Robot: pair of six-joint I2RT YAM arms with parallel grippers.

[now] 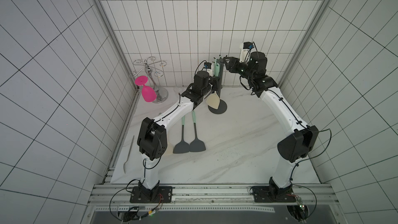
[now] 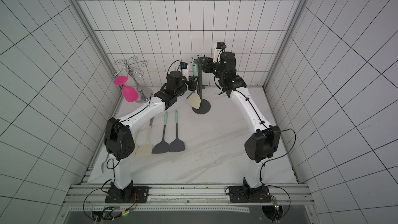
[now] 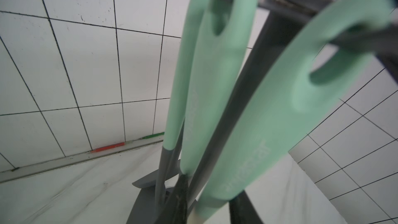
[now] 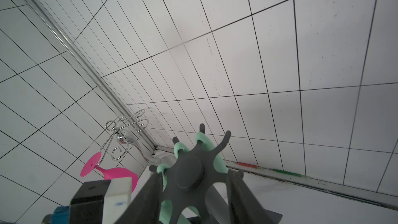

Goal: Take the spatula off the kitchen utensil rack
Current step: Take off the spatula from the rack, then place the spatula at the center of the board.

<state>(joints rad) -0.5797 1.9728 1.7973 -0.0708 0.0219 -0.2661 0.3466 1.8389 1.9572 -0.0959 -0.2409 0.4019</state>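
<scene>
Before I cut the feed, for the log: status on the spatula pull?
Left gripper shut on cream spatula handle. Right gripper astride rack crown, grip unclear. Spatula still hooked; neighbouring mint handles crowd it.

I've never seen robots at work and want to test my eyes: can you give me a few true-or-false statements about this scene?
1. A pink glass hangs upside down from the chrome holder. True.
2. Two dark spatulas lie flat on the table. True.
3. The rack is empty. False: mint-handled spatulas hang from its hooks.
4. The right claw is down by the rack's base. False: it is up at the hooks, its fingers on either side of the top.
5. The left claw holds the pink glass. False: it grips the handle of the cream spatula hanging on the rack.
</scene>
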